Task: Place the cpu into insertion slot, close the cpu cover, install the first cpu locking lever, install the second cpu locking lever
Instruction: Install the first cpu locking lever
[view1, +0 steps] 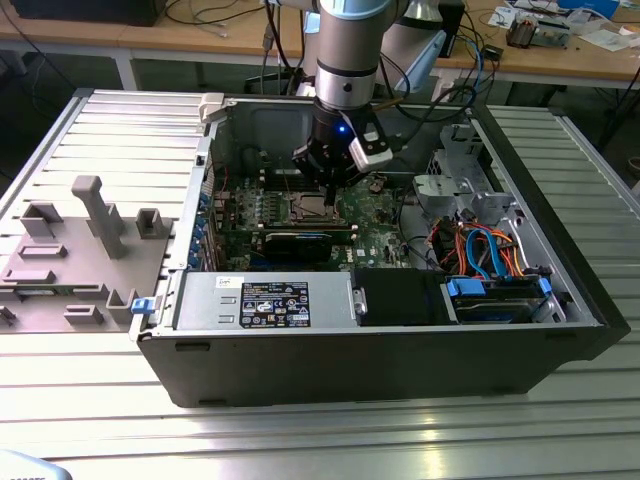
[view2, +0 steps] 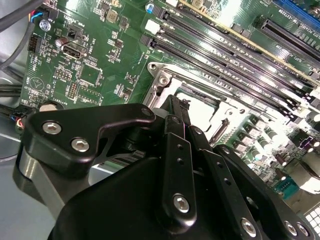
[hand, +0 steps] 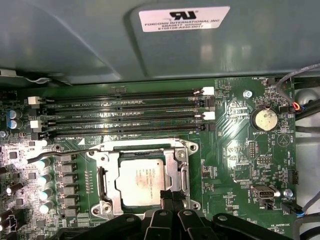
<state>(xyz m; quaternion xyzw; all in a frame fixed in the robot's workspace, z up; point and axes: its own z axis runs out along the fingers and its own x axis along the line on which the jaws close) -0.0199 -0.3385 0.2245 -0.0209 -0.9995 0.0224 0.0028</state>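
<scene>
**A:** Where's the small, flat, silvery-grey square cpu (hand: 141, 182)?

**B:** Near the middle of the exterior view, seated on the green motherboard (hand: 235, 150). The thin silvery metal cpu cover (hand: 106, 181) lies around it.

**A:** And the black hand (hand: 167, 196)?

**B:** Narrow, fingertips together at the cover's edge (a white printed label (hand: 184, 18) sits on the grey case wall).

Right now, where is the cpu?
In the first wrist view the cpu lies in the insertion slot, framed by the cpu cover, beside the long black memory slots, with the gripper at its edge.
</scene>
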